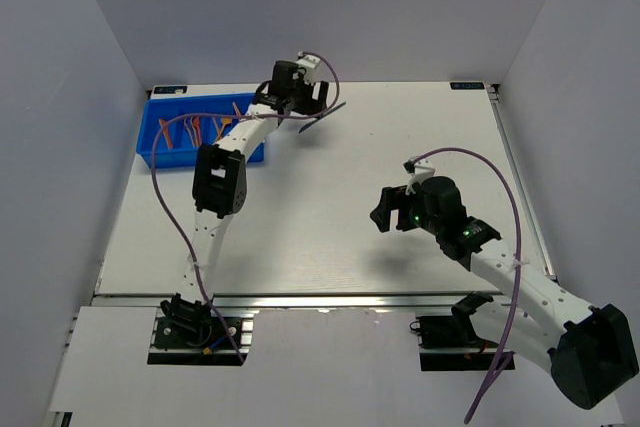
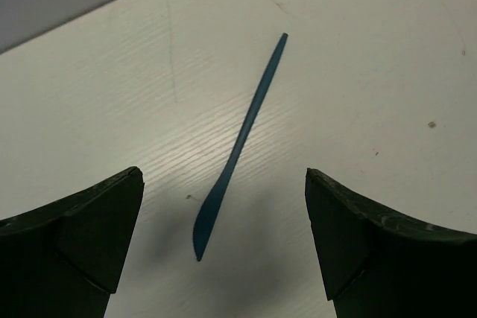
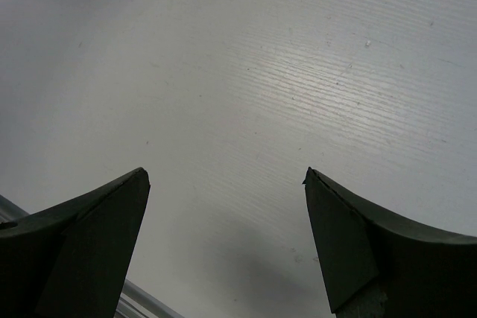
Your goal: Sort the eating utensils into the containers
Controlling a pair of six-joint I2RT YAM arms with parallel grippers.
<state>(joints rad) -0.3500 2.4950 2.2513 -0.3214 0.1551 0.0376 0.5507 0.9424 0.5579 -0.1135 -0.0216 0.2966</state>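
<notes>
Apparently mid-sort, at the start of another pick. Shows the left gripper spread wide and empty, poised over a dark blue knife flat on the table, blade end nearest the wrist camera, handle pointing away. From above, places that knife at the far side, near the right end of the blue tray but apart from it. Shows orange and red utensils already lying in the tray's compartments, too small to tell by type. Shows the right gripper also spread wide, holding nothing, over bare table on the right, well apart from tray and knife.

Next, probably calls for lowering the left fingers either side of the thin knife, closing across its width, then carrying it left to a compartment. Needs care: lies flat and slim, so likely hard to pinch without scraping the surface.

Shows a pale, faintly grained tabletop with a few small specks, enclosed by plain grey-white walls on the left, right and far sides.
</notes>
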